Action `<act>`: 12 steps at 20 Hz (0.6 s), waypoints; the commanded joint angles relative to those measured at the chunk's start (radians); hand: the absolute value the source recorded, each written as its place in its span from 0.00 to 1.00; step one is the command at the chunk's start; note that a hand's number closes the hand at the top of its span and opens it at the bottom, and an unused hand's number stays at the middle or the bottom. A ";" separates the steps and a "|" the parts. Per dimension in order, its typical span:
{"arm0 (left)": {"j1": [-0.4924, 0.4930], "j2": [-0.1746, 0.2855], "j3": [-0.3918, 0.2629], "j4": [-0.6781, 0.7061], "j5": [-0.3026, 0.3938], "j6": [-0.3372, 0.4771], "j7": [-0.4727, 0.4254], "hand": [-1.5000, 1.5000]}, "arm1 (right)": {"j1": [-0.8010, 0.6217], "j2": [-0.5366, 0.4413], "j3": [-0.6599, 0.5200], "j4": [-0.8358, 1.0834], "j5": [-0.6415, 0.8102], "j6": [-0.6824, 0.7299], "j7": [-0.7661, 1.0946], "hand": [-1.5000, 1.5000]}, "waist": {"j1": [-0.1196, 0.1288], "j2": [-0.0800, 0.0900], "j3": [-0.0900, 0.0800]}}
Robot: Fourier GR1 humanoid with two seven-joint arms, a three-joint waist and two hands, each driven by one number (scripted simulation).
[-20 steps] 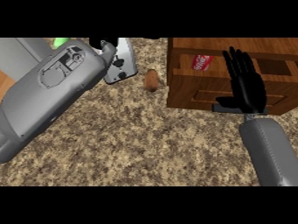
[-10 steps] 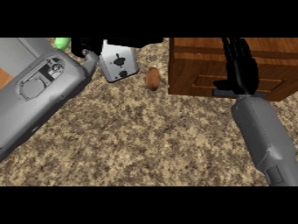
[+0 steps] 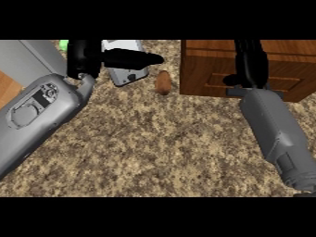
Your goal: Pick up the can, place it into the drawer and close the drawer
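Right hand point(image 3: 250, 58) lies flat against the front of the wooden drawer point(image 3: 290, 65) at the counter's point(image 3: 153, 143) far right edge. Its fingers are straight and hold nothing, likely pushing the drawer shut. The can is not visible, presumably inside. Left hand point(image 3: 119, 58) near the far left edge is stretched out and empty, over a grey flat object point(image 3: 127, 76). A brown oval item point(image 3: 163, 82) sits just beside the drawer. No readable writing.

Mottled tan-and-brown counter point(image 3: 160, 148), reddish-brown wood-grain drawer point(image 3: 208, 69), black right robot hand point(image 3: 250, 60).
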 commanded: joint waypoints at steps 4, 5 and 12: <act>0.113 0.055 0.014 -0.087 -0.001 -0.047 -0.026 0.00 | -0.146 -0.032 -0.036 0.128 -0.015 0.021 -0.015 0.00 | 0.041 0.023 0.003; 0.101 0.045 0.029 -0.079 -0.003 -0.043 -0.032 0.00 | -0.157 -0.027 -0.038 0.142 -0.018 0.015 -0.028 0.00 | 0.026 0.023 0.003; 0.152 0.060 0.019 -0.138 -0.031 -0.029 -0.025 0.00 | -0.244 -0.044 -0.073 0.184 -0.049 0.076 -0.063 0.00 | 0.038 0.025 0.004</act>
